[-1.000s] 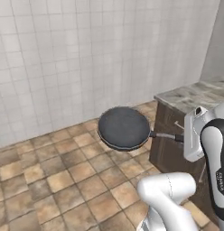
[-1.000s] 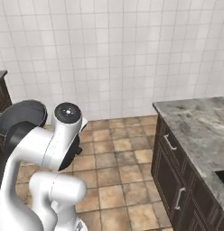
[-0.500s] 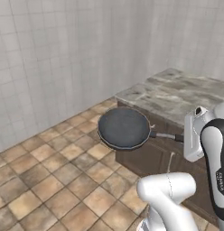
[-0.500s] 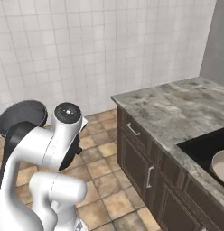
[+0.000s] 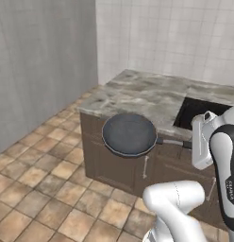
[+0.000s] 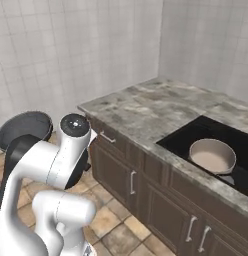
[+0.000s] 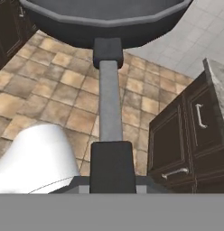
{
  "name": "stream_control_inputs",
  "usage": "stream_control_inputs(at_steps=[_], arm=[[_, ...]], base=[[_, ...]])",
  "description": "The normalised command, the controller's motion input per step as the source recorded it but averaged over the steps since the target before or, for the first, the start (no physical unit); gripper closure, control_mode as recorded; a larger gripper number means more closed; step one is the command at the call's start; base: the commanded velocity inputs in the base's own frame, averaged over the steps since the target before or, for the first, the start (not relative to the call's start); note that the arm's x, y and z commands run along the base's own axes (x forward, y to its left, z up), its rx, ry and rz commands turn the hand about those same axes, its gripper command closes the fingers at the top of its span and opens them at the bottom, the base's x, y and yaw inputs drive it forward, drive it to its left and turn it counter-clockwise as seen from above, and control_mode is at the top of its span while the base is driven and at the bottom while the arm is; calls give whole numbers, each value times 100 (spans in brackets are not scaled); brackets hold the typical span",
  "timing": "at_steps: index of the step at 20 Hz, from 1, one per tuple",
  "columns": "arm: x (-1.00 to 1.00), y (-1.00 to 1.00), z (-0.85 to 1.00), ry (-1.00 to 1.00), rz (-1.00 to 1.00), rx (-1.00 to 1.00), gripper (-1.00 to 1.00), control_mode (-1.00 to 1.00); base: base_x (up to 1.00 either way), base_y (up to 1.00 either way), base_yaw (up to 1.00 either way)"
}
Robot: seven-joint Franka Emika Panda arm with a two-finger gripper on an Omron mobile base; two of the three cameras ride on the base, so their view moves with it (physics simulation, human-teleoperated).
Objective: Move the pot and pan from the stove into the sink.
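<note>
Left base view: whole scene swung round since a second ago, marble worktop (image 5: 152, 97) now ahead; pan (image 5: 129, 134) carried over floor, near cabinet front. Right base view: pot (image 6: 212, 155) sits on stove (image 6: 216, 145), awaiting transfer. Hand view: end effector (image 7: 110, 168) clamped shut on pan handle.

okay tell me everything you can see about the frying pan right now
The pan is small, round and shallow, dark grey like matte metal, and looks empty. A straight grey handle with a dark collar at the bowl ends in a dark grip. The gripper is shut on that grip, holding the pan roughly level in the air over the tiled floor, touching nothing else.
</note>
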Motion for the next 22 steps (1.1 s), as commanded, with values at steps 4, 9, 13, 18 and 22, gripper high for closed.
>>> stream_control_inputs(at_steps=[4, 9, 13, 18, 22], arm=[[0, 0, 0, 0, 0, 0, 100, 100], [0, 0, 0, 0, 0, 0, 100, 100], [0, 0, 0, 0, 0, 0, 100, 100], [0, 0, 0, 0, 0, 0, 100, 100], [0, 0, 0, 0, 0, 0, 100, 100]], base=[[0, -9, -50], [0, -8, -50], [0, -8, -50], [0, -8, -50], [0, -15, -47]])
